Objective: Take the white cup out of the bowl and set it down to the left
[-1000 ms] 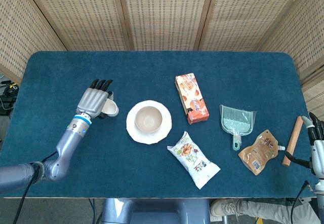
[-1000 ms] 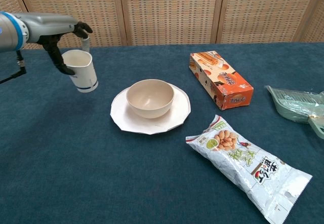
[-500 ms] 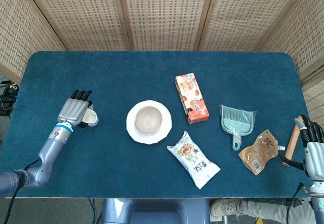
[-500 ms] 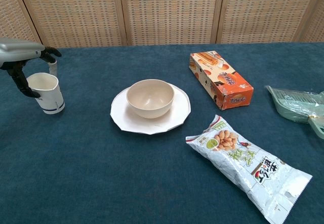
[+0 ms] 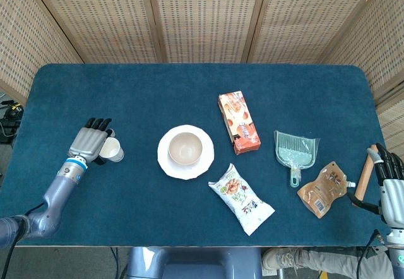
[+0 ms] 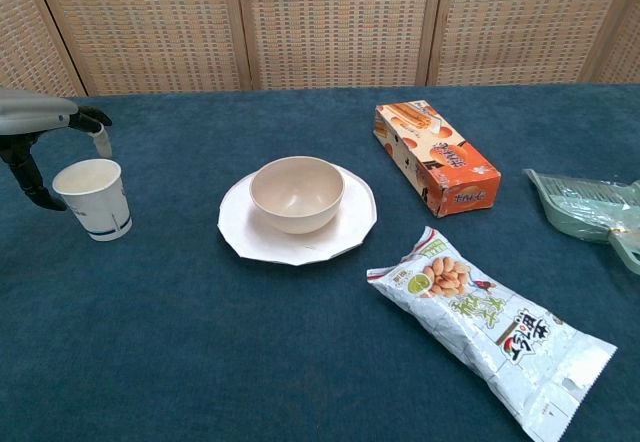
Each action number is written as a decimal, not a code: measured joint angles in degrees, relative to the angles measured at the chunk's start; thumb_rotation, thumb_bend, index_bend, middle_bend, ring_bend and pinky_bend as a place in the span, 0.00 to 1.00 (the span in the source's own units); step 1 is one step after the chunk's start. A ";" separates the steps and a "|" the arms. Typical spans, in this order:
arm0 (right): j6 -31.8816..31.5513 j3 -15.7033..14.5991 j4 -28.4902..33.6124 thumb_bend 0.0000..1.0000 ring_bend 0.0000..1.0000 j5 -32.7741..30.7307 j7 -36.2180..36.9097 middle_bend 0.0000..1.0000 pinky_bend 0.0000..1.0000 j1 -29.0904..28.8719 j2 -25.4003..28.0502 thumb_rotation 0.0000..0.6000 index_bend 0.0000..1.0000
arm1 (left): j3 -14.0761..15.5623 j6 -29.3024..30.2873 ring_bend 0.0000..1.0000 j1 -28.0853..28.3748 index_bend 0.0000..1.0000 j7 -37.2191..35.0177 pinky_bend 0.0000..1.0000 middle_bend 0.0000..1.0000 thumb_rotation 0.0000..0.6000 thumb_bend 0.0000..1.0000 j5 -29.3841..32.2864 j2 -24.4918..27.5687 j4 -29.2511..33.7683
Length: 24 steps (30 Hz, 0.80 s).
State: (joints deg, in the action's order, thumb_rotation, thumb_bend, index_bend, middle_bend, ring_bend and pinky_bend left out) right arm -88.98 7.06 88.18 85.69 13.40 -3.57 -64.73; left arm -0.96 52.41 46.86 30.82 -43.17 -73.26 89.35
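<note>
A: Cup count?
B: One white cup (image 6: pixel 93 198), upright on the cloth, well left of one bowl (image 6: pixel 297 193) on one plate (image 6: pixel 352 230).
A: Hands?
B: Left hand (image 5: pixel 90 144) loosely around the cup, fingers spread; grip uncertain. Right hand (image 5: pixel 392 184) at the edge, state unclear.
A: Others?
B: One orange box (image 5: pixel 238 122), one snack bag (image 5: pixel 241 198).

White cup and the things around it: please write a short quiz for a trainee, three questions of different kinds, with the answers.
1. True or false: the white cup stands upright on the table, left of the plate.
2. What is inside the bowl? A) the cup B) a snack bag C) nothing
3. Fill in: the orange box lies to the ___ of the bowl.

Key
1. True; the left hand is beside it, fingers around the rim.
2. C
3. right
</note>
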 measured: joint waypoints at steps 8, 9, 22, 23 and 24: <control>-1.63 -0.16 0.76 0.13 0.00 1.16 -0.23 0.00 0.05 0.53 0.46 1.00 0.10 | -0.90 2.06 0.00 -1.16 0.02 -1.29 0.00 0.00 1.00 0.13 -0.96 2.51 3.63; -1.78 -0.17 0.78 0.13 0.00 1.25 -0.29 0.00 0.05 0.59 0.49 1.00 0.10 | -1.17 2.57 0.00 -1.45 0.02 -1.98 0.00 0.00 1.00 0.12 -1.48 2.81 4.11; -1.74 -0.36 0.12 0.13 0.00 0.82 -7.83 0.00 0.00 0.76 0.43 1.00 0.08 | 0.18 29.15 0.00 -15.99 0.00 -10.60 0.00 0.00 1.00 0.13 -24.33 6.12 9.72; -1.21 -0.49 0.24 0.13 0.00 0.65 -8.85 0.00 0.00 0.67 0.50 1.00 0.07 | 1.10 31.91 0.00 -18.49 0.00 -10.64 0.00 0.00 1.00 0.13 -25.86 5.96 9.68; -0.74 -0.58 0.37 0.13 0.00 0.54 -9.32 0.00 0.00 0.58 0.55 1.00 0.07 | 1.83 33.60 0.00 -20.37 0.00 -10.65 0.00 0.00 1.00 0.13 -26.75 5.80 9.60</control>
State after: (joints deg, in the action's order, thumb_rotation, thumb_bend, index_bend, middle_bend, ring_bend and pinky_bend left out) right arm -89.72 6.47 88.55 86.23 4.08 -2.98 -64.18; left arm 0.87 86.01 26.49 20.17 -69.93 -67.47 98.95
